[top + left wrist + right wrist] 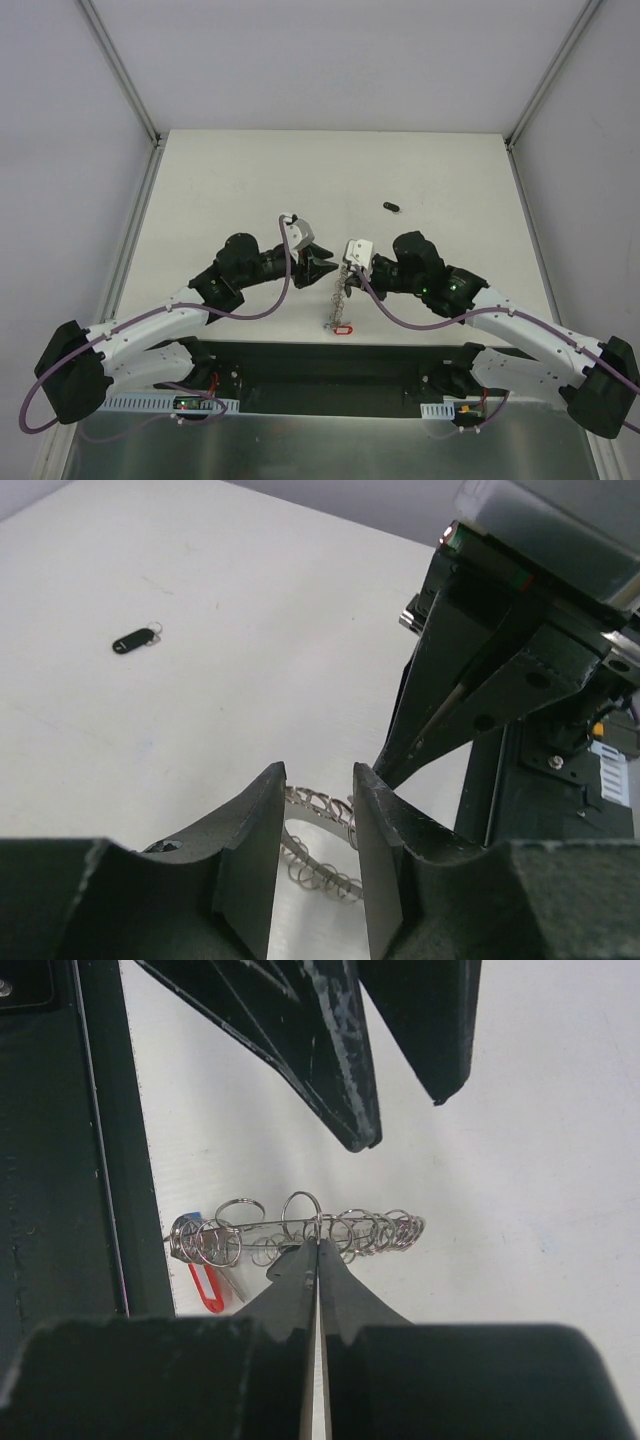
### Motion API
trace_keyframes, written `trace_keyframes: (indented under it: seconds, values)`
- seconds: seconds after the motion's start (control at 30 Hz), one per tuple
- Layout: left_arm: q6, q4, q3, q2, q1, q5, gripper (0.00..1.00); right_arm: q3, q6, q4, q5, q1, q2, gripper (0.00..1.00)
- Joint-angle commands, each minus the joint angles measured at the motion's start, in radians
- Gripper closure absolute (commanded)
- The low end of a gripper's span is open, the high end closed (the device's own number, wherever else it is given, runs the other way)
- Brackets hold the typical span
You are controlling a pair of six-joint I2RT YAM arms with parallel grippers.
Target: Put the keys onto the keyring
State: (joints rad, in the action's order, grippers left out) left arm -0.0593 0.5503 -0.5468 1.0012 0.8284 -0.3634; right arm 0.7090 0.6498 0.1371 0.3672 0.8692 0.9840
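Right claw (318, 1252): closed, pinching keyring (365, 1230) rim.
Left claw (317, 785): fingers apart, empty, just beside keyring.
Keyring position: near edge of worktop (250, 170), centre.
Key (391, 207): black, lying mid-worktop, well apart from claws.

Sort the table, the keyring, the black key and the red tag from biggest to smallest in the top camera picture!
1. table
2. keyring
3. black key and red tag: both tiny and about alike, so I can't rank them.
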Motion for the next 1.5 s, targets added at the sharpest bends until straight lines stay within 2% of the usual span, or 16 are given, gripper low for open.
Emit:
trace_keyframes:
  seconds: [0.0, 0.1, 0.3, 0.67, 1.1, 1.2, 1.33, 1.47]
  values:
    - [0.027, -0.179, -0.065, 0.020, -0.055, -0.205, 0.67, 0.053, 0.031, -0.001, 0.022, 0.011, 0.001, 0.99]
    - [0.015, -0.208, -0.099, 0.088, -0.087, -0.343, 0.68, 0.056, 0.033, 0.005, 0.022, 0.016, -0.001, 0.99]
    - [-0.045, -0.242, -0.172, 0.210, -0.109, -0.462, 0.71, 0.058, 0.037, 0.009, 0.021, 0.025, 0.005, 0.99]
    - [-0.065, -0.280, -0.222, 0.297, -0.110, -0.539, 0.76, 0.058, 0.039, 0.012, 0.010, 0.033, 0.002, 0.99]
    - [-0.065, -0.322, -0.222, 0.307, -0.120, -0.578, 0.78, 0.060, 0.042, 0.016, 0.010, 0.034, 0.001, 0.99]
    - [-0.063, -0.322, -0.225, 0.313, -0.121, -0.588, 0.83, 0.061, 0.042, 0.018, 0.012, 0.036, 0.004, 0.99]
    - [-0.063, -0.322, -0.228, 0.317, -0.120, -0.589, 0.99, 0.061, 0.044, 0.019, 0.010, 0.039, 0.004, 0.99]
    - [-0.060, -0.322, -0.216, 0.294, -0.126, -0.576, 1.00, 0.063, 0.044, 0.022, 0.001, 0.039, -0.001, 0.99]
